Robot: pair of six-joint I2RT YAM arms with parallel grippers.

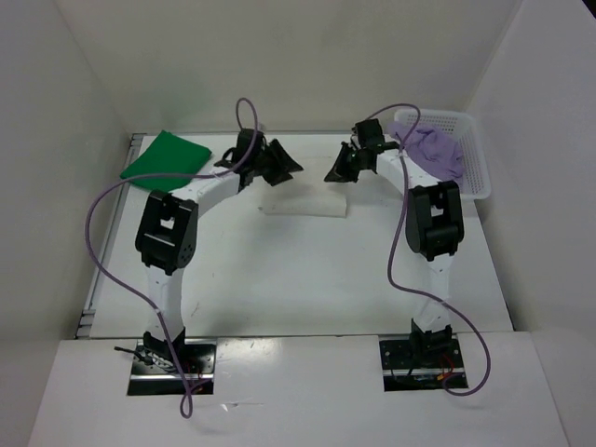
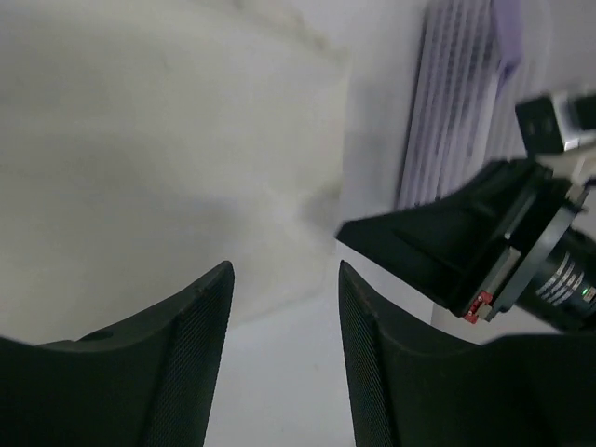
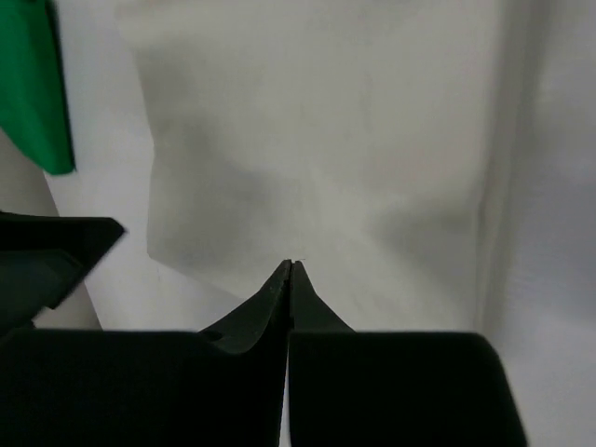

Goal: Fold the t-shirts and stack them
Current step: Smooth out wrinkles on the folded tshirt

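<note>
**Current state**

- The left gripper (image 2: pixel 284 279) hangs well above the table (image 1: pixel 279 279), its fingers apart with nothing between them.
- The right gripper (image 3: pixel 291 267) has its fingers pressed together. No cloth can be seen pinched at the tips.
- The two grippers face each other, close together, over the white shirt (image 1: pixel 303 201). This shirt lies as a folded rectangle mid-table, just beyond the fingertips.
- Farther back, the green shirt (image 1: pixel 168 158) lies folded at the far left corner.
- The purple shirt (image 1: pixel 433 149) is bunched in the basket (image 1: pixel 475 172) at the far right and spills over its rim.

**Hazards**

1. Collision. The grippers are near enough that an inward move by either arm could strike the other's fingers.
2. Loss of the fold. If the open fingers close on the top layer alone, lifting is likely to peel the white shirt open. All layers at the edge must be caught together.
3. Pushing instead of gripping. If lowered with its fingers together, the right gripper would shove and wrinkle the cloth.
4. Uneven carry. A one-sided hold is likely to let the free side sag and skew the stack on the green shirt.
5. Basket drag. Pulling the purple shirt sideways could snag the lattice and shift or tip the basket.
</note>
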